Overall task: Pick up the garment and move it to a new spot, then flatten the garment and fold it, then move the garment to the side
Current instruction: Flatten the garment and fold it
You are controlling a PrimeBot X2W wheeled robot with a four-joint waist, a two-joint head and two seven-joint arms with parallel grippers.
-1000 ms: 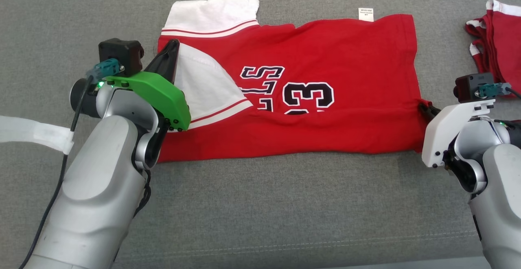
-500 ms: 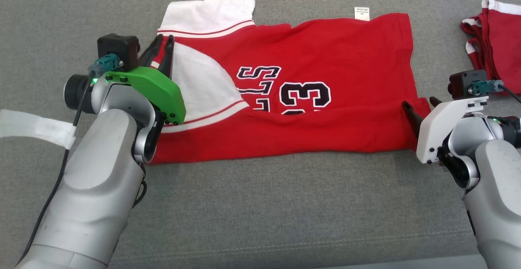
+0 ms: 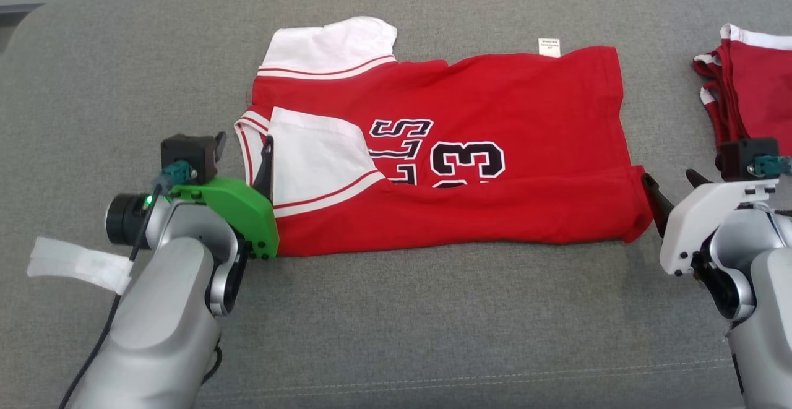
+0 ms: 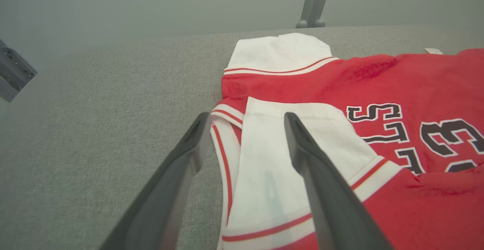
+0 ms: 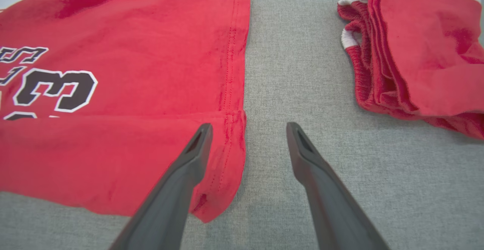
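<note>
Fingers (image 4: 177,182) of left gripper (image 4: 245,118) astride garment (image 4: 378,79)

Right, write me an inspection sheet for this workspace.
Surface: grey fabric surface, flat, seam near front edge.
Job's things: red jersey with white sleeves and black lettering, lying flat, near long edge folded over, one sleeve folded in.
Clutter: folded red-and-white garment at the right.
Grippers: left gripper open at the sleeve edge; right gripper open at the hem corner; neither grips cloth.
Cables: dark cable along left forearm, white tape tag.
Surroundings: grey wall, metal post behind.
</note>
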